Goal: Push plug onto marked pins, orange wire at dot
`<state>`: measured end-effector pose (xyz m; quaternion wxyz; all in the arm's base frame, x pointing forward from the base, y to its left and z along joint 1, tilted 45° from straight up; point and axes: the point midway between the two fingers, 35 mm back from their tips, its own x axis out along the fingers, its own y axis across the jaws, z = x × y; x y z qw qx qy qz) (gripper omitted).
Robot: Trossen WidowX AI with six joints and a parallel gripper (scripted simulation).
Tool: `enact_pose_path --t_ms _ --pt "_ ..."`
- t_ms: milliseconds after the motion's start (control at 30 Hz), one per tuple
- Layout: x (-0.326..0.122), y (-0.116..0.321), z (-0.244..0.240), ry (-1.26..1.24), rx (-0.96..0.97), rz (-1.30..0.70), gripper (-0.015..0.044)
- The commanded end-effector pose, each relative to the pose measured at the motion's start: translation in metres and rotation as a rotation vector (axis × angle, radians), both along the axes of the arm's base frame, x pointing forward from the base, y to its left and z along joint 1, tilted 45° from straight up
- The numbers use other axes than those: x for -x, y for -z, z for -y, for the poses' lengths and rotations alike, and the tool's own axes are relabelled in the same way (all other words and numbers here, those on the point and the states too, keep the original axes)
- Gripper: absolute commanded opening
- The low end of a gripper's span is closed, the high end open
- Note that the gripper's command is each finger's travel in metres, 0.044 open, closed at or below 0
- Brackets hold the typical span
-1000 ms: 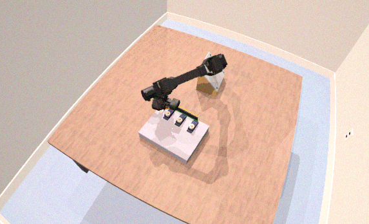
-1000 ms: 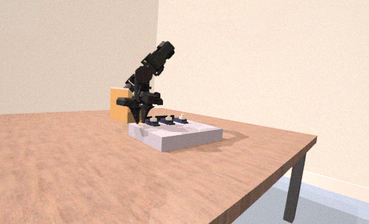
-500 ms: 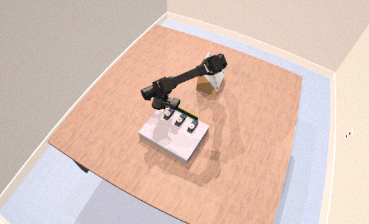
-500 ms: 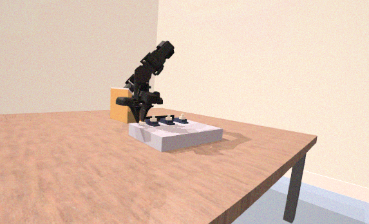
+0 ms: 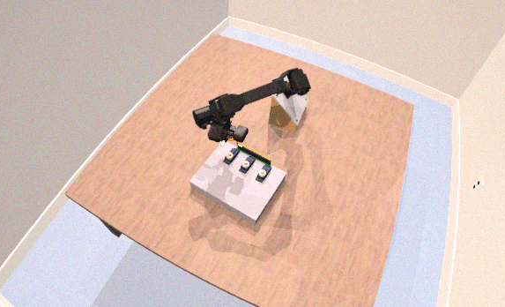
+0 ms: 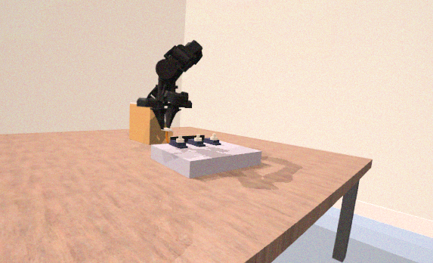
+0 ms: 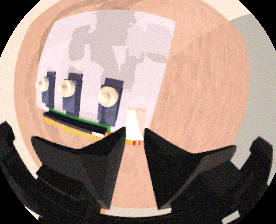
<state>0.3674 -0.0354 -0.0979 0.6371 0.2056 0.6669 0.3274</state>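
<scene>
A pale slab-shaped holder carries several dark blue servos with cream horns, one a servo in the middle. A row of yellow pins sticks out beside a black strip along its edge. A small white and orange mark shows near the row's right end in the wrist view; its dot cannot be made out. My gripper is shut on the white plug, held above the holder's corner, right of the pins in the wrist view. Orange and red show at the plug's near end.
An orange block with a pale top stands beneath the arm's base end. The wooden table extends around the holder. Arm shadows fall across the holder and table.
</scene>
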Motion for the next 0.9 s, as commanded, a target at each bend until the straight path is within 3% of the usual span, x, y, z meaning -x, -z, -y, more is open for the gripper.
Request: enact_pose_path --t_ms 0,867 --pt "0.008 -0.007 0.001 0.007 0.008 -0.005 0.0000" --pt "0.089 -0.038 -0.019 0.082 0.018 -0.082 0.0000"
